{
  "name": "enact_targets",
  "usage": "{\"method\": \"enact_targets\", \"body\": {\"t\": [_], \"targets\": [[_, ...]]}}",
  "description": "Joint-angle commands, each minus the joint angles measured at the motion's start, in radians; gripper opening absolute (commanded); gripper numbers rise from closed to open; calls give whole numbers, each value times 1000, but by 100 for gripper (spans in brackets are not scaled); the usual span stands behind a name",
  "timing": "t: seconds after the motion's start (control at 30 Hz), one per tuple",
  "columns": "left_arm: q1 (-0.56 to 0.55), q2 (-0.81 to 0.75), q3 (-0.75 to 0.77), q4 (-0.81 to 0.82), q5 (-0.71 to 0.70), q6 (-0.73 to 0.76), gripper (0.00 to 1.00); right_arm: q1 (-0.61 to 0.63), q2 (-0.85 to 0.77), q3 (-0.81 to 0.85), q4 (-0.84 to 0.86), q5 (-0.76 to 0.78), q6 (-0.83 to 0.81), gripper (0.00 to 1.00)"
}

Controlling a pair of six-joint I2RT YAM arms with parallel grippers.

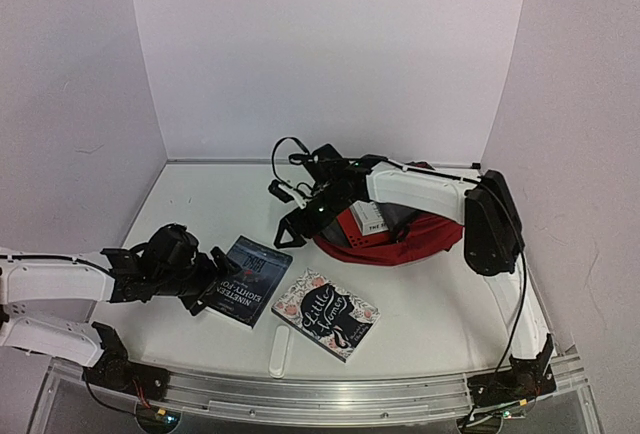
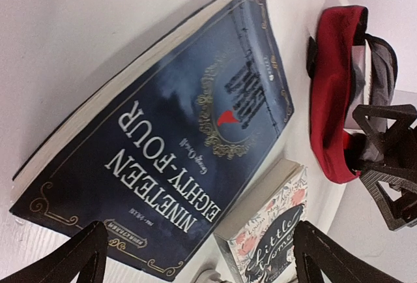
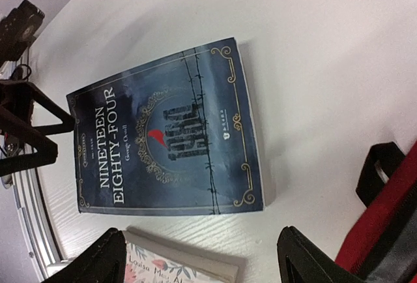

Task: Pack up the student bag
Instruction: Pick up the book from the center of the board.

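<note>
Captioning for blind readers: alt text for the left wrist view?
A dark blue Nineteen Eighty-Four paperback lies on the white table before the open left fingers, a floral Little Women book beside it, the red student bag beyond.

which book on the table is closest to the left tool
The dark blue paperback "Nineteen Eighty-Four", lying directly in front of the left tool. The floral "Little Women" paperback lies farther to the right, beyond it.

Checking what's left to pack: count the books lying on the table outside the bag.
2. Nineteen Eighty-Four lies at centre-left; Little Women lies just right of it, nearer the front edge. A white item inside the student bag may be another book.
</note>
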Motion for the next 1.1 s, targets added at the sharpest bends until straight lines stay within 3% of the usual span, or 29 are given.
{"method": "enact_targets", "body": {"t": [0.0,0.3,0.57,0.77,1.07], "targets": [[-17,12,-13,-22,-45,-105,99,11,86,114,11,67,29,80],[-32,145,-65,115,-42,-235,100,25,235,241,29,161,25,84],[-34,177,-83,182,-52,-273,98,28,308,255,39,112,0,84],[-51,95,-100,63,-86,-328,99,31,282,196,41,31,4,74],[-147,-51,-72,-252,-177,-452,100,33,265,170,47,45,-7,72]]}}
